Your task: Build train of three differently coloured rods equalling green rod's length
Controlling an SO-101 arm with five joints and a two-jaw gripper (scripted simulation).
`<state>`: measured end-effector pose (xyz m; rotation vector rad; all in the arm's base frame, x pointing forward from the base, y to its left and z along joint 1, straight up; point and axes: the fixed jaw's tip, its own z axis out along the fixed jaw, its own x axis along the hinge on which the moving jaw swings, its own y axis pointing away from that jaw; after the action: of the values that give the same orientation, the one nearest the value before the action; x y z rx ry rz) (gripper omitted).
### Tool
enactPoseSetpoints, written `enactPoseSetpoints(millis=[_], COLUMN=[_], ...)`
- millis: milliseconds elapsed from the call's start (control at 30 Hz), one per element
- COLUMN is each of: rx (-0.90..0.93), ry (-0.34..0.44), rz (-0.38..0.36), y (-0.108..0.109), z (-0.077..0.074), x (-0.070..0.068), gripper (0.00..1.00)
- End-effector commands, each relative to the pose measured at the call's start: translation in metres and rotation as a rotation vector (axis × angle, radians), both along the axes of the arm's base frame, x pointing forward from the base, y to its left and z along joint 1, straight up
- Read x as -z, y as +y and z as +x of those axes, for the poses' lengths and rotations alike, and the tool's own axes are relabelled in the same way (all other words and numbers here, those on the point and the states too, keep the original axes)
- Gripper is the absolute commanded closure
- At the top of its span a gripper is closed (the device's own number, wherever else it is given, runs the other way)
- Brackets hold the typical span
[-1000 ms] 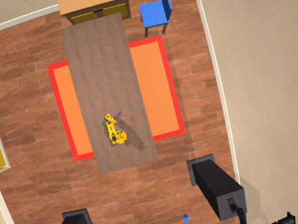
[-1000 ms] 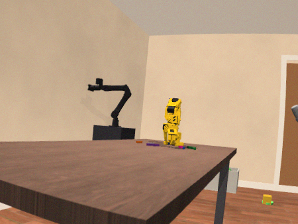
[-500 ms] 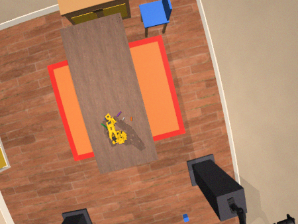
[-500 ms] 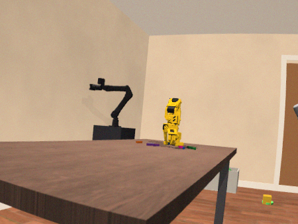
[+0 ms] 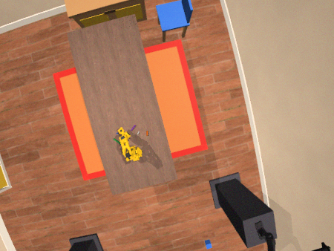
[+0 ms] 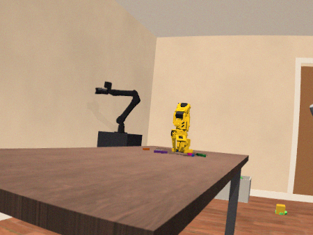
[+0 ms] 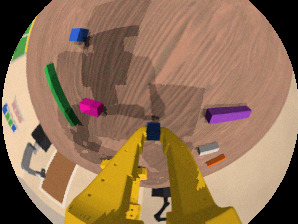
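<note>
We see the claw (image 5: 121, 131) (image 6: 175, 151) (image 7: 153, 134) pinching a dark blue block (image 7: 153, 131) between its fingertips. Whether the block touches the bench (image 5: 111, 74) (image 6: 122, 181) (image 7: 200, 50), we cannot tell.

Wrist view, left side: green rod (image 5: 116, 140) (image 6: 201, 155) (image 7: 61, 95) flat, magenta rod (image 6: 190, 154) (image 7: 91, 107) near it, well apart from the claw; a second, brighter blue block (image 7: 78, 35) further up the picture.

Right side: purple rod (image 5: 133, 128) (image 6: 160, 151) (image 7: 228, 114) flat; below it the short grey rod (image 5: 138, 132) (image 7: 208, 148), with the orange rod (image 5: 147, 133) (image 6: 146, 149) (image 7: 216, 160) just beyond. Grey and orange lie apart, side by side rather than end to end. We count no three rods joined in a line.
</note>
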<state>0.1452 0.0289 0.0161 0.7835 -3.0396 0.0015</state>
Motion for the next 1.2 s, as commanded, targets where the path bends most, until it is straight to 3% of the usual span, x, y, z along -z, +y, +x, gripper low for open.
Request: enactPoseSetpoints(millis=[0,1167], rx=[0.004,0.004], ry=[-0.056,-0.056], rz=[0.010,0.010], y=[0.0014,0.0015], z=[0.0091,0.0096], x=[-0.0077,0.0013], gripper=[1.00,1.00])
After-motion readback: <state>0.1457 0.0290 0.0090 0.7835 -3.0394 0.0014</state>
